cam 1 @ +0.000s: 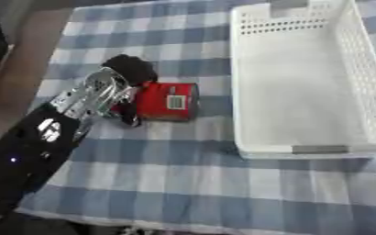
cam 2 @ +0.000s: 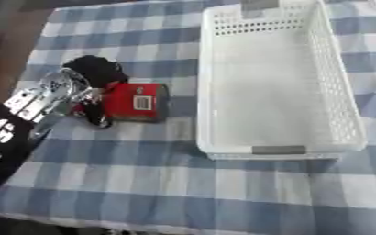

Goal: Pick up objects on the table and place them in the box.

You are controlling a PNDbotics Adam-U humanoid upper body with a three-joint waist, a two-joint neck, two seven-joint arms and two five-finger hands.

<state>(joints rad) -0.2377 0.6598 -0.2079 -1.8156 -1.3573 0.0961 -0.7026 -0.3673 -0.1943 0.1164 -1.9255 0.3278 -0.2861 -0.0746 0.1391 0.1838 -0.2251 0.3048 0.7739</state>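
Note:
A red can-like object [cam 1: 171, 102] with a small white label lies on its side on the blue and white checked cloth, left of the white plastic basket [cam 1: 251, 92]. My left hand [cam 1: 129, 75] comes in from the lower left and sits against the can's left end. Its black fingers [cam 1: 130, 114] curl around that end, above and below it. The can still rests on the cloth. The basket holds nothing that I can see. My right hand shows in neither view.
The checked tablecloth [cam 1: 183, 179] covers the table; its left edge runs beside a brown floor [cam 1: 23, 69]. The basket stands at the right, its near rim [cam 1: 319, 149] a short way right of the can.

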